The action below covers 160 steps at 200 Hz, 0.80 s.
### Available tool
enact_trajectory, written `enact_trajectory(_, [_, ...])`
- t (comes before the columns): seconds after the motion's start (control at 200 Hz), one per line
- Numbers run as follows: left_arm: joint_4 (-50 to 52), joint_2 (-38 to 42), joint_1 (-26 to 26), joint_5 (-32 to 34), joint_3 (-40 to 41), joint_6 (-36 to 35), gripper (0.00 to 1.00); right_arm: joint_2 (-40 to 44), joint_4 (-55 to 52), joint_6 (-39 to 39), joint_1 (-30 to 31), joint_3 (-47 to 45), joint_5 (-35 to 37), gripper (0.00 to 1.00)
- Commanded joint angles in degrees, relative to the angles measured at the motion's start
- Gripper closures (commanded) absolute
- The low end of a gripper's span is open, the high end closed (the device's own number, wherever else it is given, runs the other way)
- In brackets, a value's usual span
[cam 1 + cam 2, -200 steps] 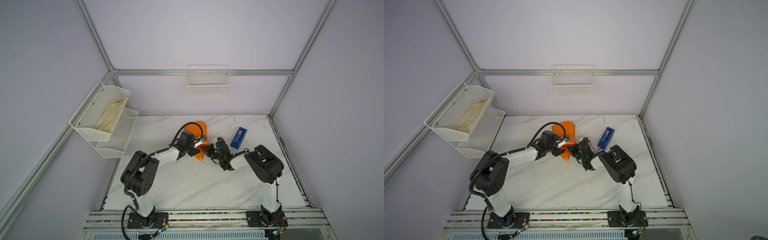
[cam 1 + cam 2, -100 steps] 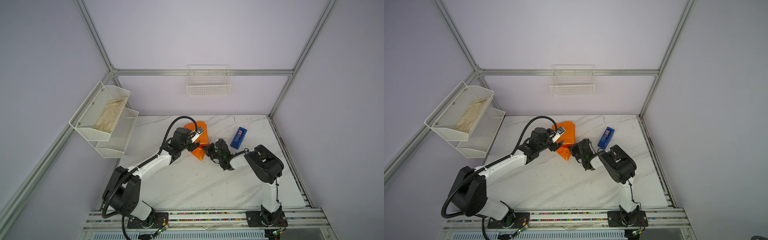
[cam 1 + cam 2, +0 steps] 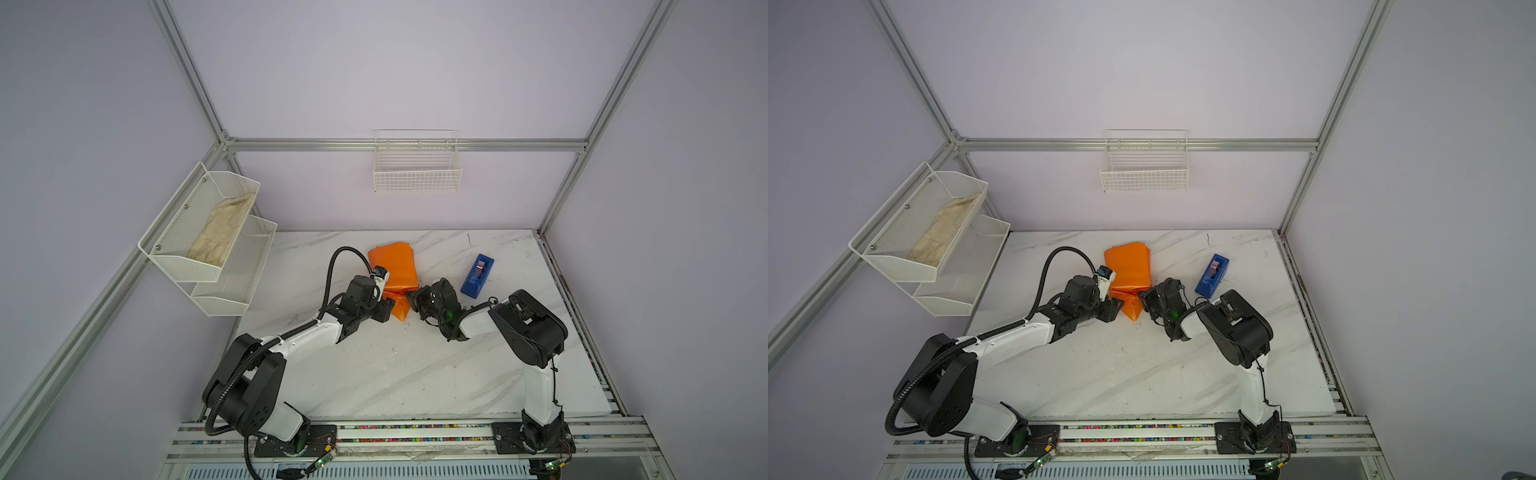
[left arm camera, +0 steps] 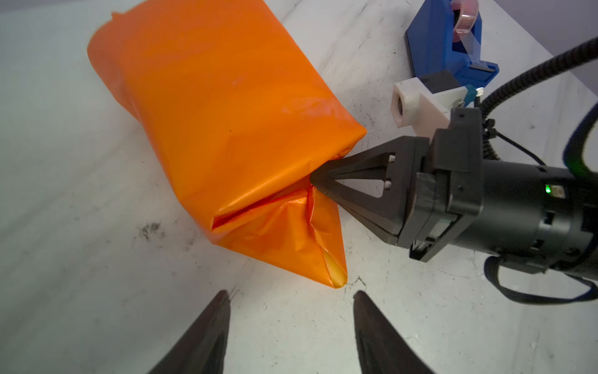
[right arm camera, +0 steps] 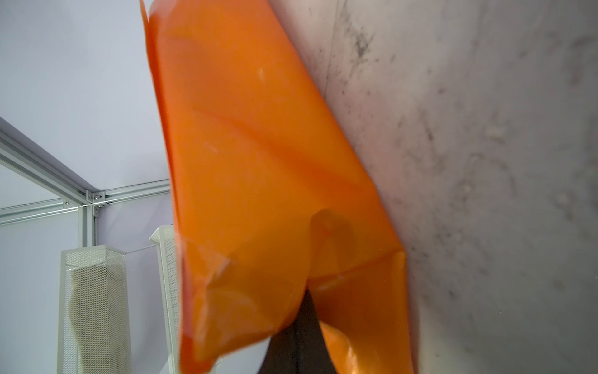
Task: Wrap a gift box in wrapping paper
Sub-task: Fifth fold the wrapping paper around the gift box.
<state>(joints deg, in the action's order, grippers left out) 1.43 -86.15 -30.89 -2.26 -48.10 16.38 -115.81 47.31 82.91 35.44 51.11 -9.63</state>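
Pale lilac walls (image 3: 415,75), aluminium frame posts (image 3: 196,83) at corners. White marble-pattern worktop (image 3: 395,374), grey scuffs. White wire basket (image 3: 417,179) on back wall. Two-tier white mesh shelf (image 3: 226,291) on left wall, beige cloth (image 3: 220,237) in upper tier. Light even, soft.

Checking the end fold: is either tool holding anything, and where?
Left tool open, empty. Right tool shut, tip tucked into the end fold of the wrapping paper; a pinch cannot be told.

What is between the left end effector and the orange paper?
Nothing visible: only bare table lies between the open left end effector and the pointed flap of the wrapping paper. The right end effector pokes into the fold, outside that gap.
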Motion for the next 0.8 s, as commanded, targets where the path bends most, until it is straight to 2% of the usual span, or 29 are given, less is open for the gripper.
enact_trajectory(0.0, [-3.2, -1.6, -0.1, -4.3, 2.9, 16.4, 0.41, 2.3, -0.5, 5.3, 0.2, -0.5, 1.7, 1.00])
enact_trajectory(0.175, [-6.3, -5.6, 0.0, -8.9, 4.5, 32.0, 0.53, 2.9, -1.3, 5.3, 0.2, -0.3, 1.9, 1.00])
enact_trajectory(0.385, [-23.3, -11.9, 2.4, -16.4, 9.7, 48.2, 0.55, 3.2, -0.8, 6.4, 0.2, -1.0, 2.3, 1.00])
enact_trajectory(0.65, [-37.8, -18.7, 3.4, -17.8, 12.4, 58.9, 0.65, 3.4, -0.5, 7.3, 0.2, -1.3, 2.3, 1.00])
enact_trajectory(0.795, [-38.1, -20.7, 3.4, -17.7, 12.1, 60.4, 0.70, 3.4, -0.8, 7.3, 0.2, -1.2, 2.3, 1.00])
